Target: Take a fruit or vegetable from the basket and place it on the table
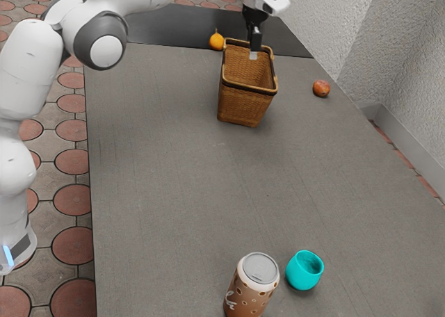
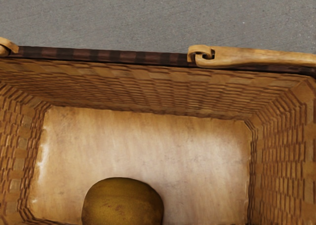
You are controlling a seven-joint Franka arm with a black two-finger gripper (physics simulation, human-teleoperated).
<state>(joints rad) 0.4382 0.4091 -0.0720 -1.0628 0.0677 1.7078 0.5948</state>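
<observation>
End effector (image 1: 254,51): pointing down at the basket's opening, near the end farthest from the cup and can; whether it is clenched or released, I cannot tell.
Arm (image 1: 108,49): coming in from the exterior view's left, high above the tabletop, its hand over the basket.
Basket (image 1: 241,108): brown, woven, standing upright on the tabletop, with a dark rim, light wooden handle parts and a pale bottom.
Fruit or vegetable in basket (image 2: 122,203): rounded, dull yellow-brown, inside the woven walls, seen against the pale bottom; its exact kind I cannot tell.
Orange fruit (image 1: 216,42): outside the basket, just beside its far end on the exterior view's left, a small stem pointing up.
Reddish fruit (image 1: 321,88): on the tabletop toward the exterior view's right, apart from the basket.
Cup (image 1: 303,272): turquoise, round-sided, upright, open at the top, well apart from the basket.
Can (image 1: 252,287): brown with a pale top and spots, upright, near the cup.
Tabletop (image 1: 174,178): grey, with a darker strip at the far end.
</observation>
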